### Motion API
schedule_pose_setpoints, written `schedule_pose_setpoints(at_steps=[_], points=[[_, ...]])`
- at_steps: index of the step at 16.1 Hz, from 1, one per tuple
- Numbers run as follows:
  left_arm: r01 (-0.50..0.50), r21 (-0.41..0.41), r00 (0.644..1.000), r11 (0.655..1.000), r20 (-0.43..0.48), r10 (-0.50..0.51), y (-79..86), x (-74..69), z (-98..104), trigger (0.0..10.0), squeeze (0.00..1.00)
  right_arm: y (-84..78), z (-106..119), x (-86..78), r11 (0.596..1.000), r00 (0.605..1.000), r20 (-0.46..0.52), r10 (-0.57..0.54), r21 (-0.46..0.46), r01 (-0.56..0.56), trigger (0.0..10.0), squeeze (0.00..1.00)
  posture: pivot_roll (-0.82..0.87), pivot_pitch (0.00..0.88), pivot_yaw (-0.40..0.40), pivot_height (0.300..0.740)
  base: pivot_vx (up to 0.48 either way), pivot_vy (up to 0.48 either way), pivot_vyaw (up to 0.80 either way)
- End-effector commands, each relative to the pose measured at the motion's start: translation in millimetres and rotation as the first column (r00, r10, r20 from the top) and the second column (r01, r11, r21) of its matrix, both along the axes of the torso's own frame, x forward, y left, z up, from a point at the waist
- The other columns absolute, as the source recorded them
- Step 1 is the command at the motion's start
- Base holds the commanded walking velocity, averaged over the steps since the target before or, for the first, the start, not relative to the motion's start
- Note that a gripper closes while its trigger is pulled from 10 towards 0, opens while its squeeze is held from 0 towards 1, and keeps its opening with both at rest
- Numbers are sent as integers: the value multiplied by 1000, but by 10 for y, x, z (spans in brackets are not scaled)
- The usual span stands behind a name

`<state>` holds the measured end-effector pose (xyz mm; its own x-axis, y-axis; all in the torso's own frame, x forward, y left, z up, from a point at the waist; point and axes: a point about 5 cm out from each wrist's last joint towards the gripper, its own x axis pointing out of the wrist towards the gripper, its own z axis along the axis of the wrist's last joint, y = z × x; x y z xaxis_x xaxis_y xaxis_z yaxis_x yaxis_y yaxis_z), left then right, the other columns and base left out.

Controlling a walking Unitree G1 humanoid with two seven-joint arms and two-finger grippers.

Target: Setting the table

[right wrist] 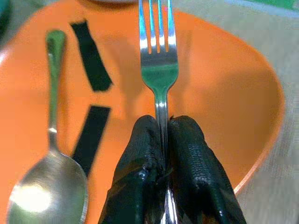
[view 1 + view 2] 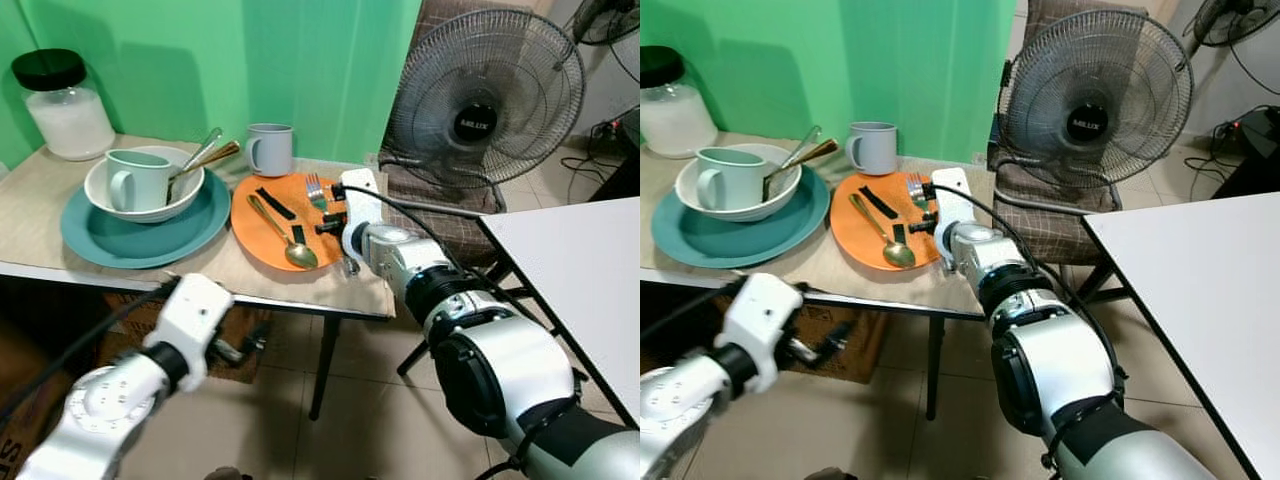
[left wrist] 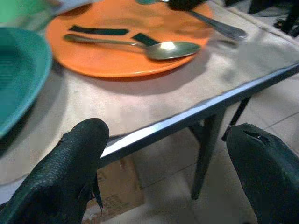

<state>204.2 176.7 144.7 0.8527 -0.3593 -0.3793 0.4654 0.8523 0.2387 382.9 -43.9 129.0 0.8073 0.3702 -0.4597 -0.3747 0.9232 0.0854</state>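
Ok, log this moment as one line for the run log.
task: setting table | right gripper: shut on fork over orange plate | left gripper: open, in front of table edge | spoon: on plate

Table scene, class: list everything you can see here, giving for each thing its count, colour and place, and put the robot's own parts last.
Table: one, beige cloth top, before the green wall.
Jar: one, clear with black lid, far left corner.
Teal plate: one, left on the table.
Bowl: one, white, on the teal plate.
Green mug: one, inside the bowl.
Grey mug: one, behind the orange plate.
Orange plate: one, mid-table, with black strips.
Spoon: one, gold, on the orange plate.
Fork: one, silver, over the orange plate.
Fans: two, black, one on a chair at right, one farther back at right.
White table: one, far right.
Right end effector: shut on the fork.
Left end effector: open, in front of the table edge.
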Motion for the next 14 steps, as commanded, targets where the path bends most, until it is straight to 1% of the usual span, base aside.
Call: schedule_pose_setpoints(at_steps=[1, 2, 3, 4, 6, 9, 11, 13, 14], points=[[-16, 14, 1000, 1000, 7, 16, 44, -30, 36, 10000, 0, -33, 48, 32, 1000, 1000, 19, -13, -23, 14, 10000, 0, 47, 96, -113, 740, 0, 0, 0], [-37, 27, 999, 999, 17, 36, 105, -57, 76, 10000, 0, -51, 39, 34, 999, 999, 15, -30, -38, 30, 10000, 906, 52, 106, -115, 740, 0, 0, 0], [-39, 30, 999, 999, 23, 39, 118, -69, 107, 10000, 0, -52, 38, 34, 999, 999, 12, -33, -35, 33, 10000, 929, 56, 117, -115, 740, 0, 0, 0], [-38, 36, 999, 999, 33, 37, 129, -87, 159, 10000, 0, -46, 34, 31, 999, 1000, 9, -28, -30, 28, 10000, 976, 59, 126, -114, 740, 0, 0, 0], [-31, 38, 999, 999, 40, 29, 129, -95, 199, 10000, 0, -41, 36, 30, 999, 1000, 8, -23, -28, 23, 10000, 1000, 63, 136, -111, 740, 0, 0, 0], [26, 40, 998, 999, 63, -28, 115, -46, 324, 10000, 0, -48, 146, 79, 999, 999, 44, -26, -19, 26, 10000, 1000, 58, 153, -99, 740, 0, 0, 0], [57, 37, 997, 998, 51, -59, 93, -45, 341, 10000, 0, -61, 181, 97, 999, 998, 58, -33, -28, 34, 10000, 1000, 55, 162, -92, 740, 0, 0, 0], [63, 36, 997, 997, 44, -64, 82, -51, 335, 10000, 0, -55, 161, 88, 999, 998, 54, -26, -42, 29, 10000, 1000, 55, 168, -92, 740, 0, 0, 0], [66, 34, 997, 997, 38, -67, 78, -51, 331, 10000, 0, -54, 131, 75, 998, 999, 45, -24, -63, 27, 10000, 275, 55, 170, -93, 740, 0, 0, 0]])
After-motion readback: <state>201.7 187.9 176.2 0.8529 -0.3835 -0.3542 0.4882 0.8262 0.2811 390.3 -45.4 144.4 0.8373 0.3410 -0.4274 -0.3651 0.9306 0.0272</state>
